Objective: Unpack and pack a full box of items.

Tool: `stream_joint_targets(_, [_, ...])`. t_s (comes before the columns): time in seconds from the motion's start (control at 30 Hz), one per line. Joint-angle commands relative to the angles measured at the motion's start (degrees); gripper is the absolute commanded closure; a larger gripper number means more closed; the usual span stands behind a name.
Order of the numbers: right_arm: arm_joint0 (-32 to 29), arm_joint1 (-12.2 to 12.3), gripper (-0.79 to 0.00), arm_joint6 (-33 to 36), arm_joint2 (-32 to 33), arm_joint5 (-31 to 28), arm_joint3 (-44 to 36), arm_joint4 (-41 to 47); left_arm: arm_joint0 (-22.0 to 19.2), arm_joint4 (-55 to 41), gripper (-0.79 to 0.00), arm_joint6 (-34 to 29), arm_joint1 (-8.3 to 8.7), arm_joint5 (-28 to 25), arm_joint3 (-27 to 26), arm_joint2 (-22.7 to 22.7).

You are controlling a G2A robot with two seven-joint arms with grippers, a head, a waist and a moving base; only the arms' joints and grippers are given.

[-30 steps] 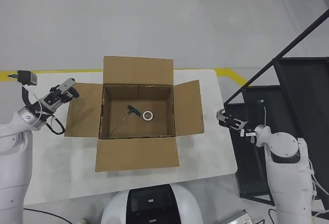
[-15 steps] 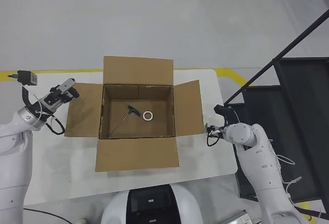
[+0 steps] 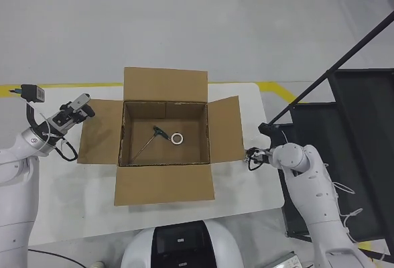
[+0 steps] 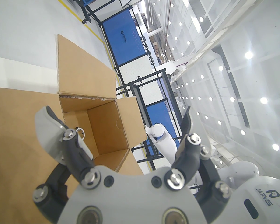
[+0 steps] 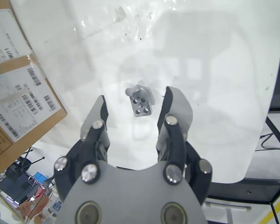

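Note:
An open cardboard box [image 3: 165, 86] stands mid-table with all flaps folded out. Inside it lie a dark T-handle tool [image 3: 150, 139] and a small white tape roll [image 3: 177, 139]; the left wrist view catches the roll [image 4: 80, 132] low in the box [image 4: 102, 120]. My left gripper [image 3: 83, 107] is open and holds nothing, beside the box's left flap; the same gripper [image 4: 117, 117] faces the box. My right gripper [image 3: 251, 159] is open low over the table just off the right flap. A small metal block with holes [image 5: 141, 104] lies on the table between that gripper's [image 5: 135, 95] fingers.
The white table [image 3: 250, 194] has bare room to the right of the box and along the front. A black metal rack [image 3: 358, 114] stands close against the table's right edge. The labelled box flap [image 5: 18, 75] lies near my right gripper.
My right arm has swung in from the table's right edge toward the box's right flap and come down near the table. The left arm has kept still.

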Motion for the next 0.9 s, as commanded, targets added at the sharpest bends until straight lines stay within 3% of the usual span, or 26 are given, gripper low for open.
stream_joint_targets(0.0, [-1.27, 0.38, -0.785, 0.08, 1.9, 0.55, -3.33, 0.18, 0.0, 0.0, -0.785, 0.0, 0.0, 0.0, 0.0, 0.0])
stream_joint_targets(0.23, [-7.64, 0.93, -0.785, -6.14, 8.81, 1.2, -18.44, 5.78, 0.0, 0.0, -0.785, 0.0, 0.0, 0.0, 0.0, 0.0])
stream_joint_targets(0.4, [-9.88, 0.71, -0.785, -14.05, 9.28, -3.93, -26.55, 10.69, 0.0, 0.0, -0.785, 0.0, 0.0, 0.0, 0.0, 0.0])
stream_joint_targets(0.63, [-6.76, 0.69, -0.785, -17.77, 2.28, -13.47, -32.76, 9.05, 0.0, 0.0, -0.785, 0.0, 0.0, 0.0, 0.0, 0.0])
stream_joint_targets(0.87, [3.79, -0.02, -0.785, -7.25, -13.17, -14.56, -28.75, 9.63, 0.0, 0.0, -0.785, 0.0, 0.0, 0.0, 0.0, 0.0])
